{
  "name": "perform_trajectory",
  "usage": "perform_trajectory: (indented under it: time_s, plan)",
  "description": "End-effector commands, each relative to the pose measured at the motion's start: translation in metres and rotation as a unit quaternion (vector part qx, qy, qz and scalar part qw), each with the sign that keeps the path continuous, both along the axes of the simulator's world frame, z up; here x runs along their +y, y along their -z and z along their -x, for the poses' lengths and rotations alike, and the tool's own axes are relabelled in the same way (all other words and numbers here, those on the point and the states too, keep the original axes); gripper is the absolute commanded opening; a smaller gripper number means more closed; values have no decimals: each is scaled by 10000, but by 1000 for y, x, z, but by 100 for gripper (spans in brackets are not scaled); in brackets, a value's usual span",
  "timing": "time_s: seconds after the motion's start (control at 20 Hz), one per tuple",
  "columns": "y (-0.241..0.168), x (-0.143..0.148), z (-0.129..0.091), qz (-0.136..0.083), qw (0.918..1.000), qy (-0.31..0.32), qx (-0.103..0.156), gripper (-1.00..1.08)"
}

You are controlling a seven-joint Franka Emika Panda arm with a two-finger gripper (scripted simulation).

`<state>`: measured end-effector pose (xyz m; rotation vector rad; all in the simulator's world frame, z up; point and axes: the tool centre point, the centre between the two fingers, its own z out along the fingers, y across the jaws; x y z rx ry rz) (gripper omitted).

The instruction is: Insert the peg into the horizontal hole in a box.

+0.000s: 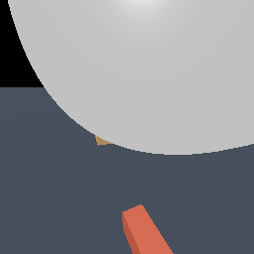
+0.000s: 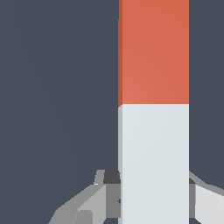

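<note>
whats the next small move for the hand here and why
Probably close the hand on the white half of the peg. In the wrist view its fingers sit on either side of that half, but firm contact isn't clear. The exterior view shows only a tan corner of the box behind a large grey shape, and the hole is hidden, so aiming comes after a secure grip.

Gripper (image 2: 154, 192) straddles the peg (image 2: 153, 109), a grey finger (image 2: 98, 199) flush against each side of its white half. Exterior view: big pale-grey rounded arm body (image 1: 149, 69) blocks most of the frame; gripper not visible there.
</note>
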<state>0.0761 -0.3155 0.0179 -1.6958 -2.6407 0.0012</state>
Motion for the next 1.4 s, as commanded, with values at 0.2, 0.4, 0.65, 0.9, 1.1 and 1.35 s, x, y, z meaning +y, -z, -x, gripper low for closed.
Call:
perform_trajectory:
  time_s: [0.2,0.4,0.65,0.9,1.1,1.35]
  plan:
    - [-9,29,5,5,10000,46,-14,-100]
    - [-15,56,9,5,10000,91,-14,-100]
    - [-24,97,16,5,9999,161,-14,-100]
    - [-36,146,23,6,9997,243,-15,-100]
    - [-45,184,27,6,9995,308,-15,-100]
    - [-55,229,30,7,9993,382,-15,-100]
